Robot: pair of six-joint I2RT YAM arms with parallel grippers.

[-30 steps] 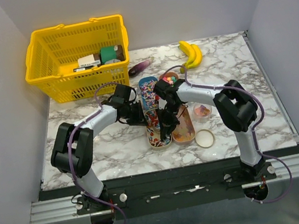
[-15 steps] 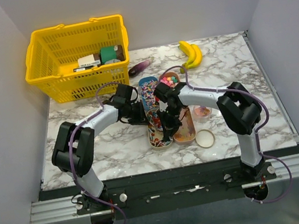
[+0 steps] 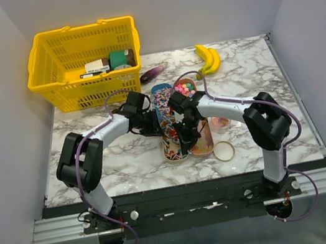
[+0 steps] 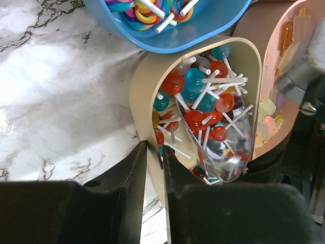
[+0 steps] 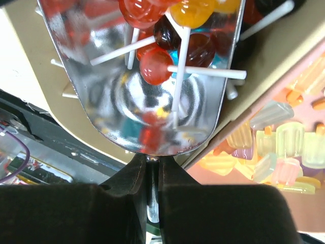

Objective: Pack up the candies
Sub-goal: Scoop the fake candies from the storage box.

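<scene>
Both arms look alike on my feed: pale grey shells on the long links behind each end effector, with bulky black housings at every joint. A thin purple cable [image 3: 107, 103] loops loosely back from the left end effector [image 3: 156, 127] along the left arm [image 3: 104, 131]. Its twin [image 3: 316, 191] trails behind the right end effector [image 3: 183, 138] down the right arm [image 3: 230, 107]. Close up, I see the left fingers [image 4: 122, 198] are matte black, blocky and flat-faced. The right fingers [image 5: 124, 190] are the same black, narrowing towards the tips
</scene>
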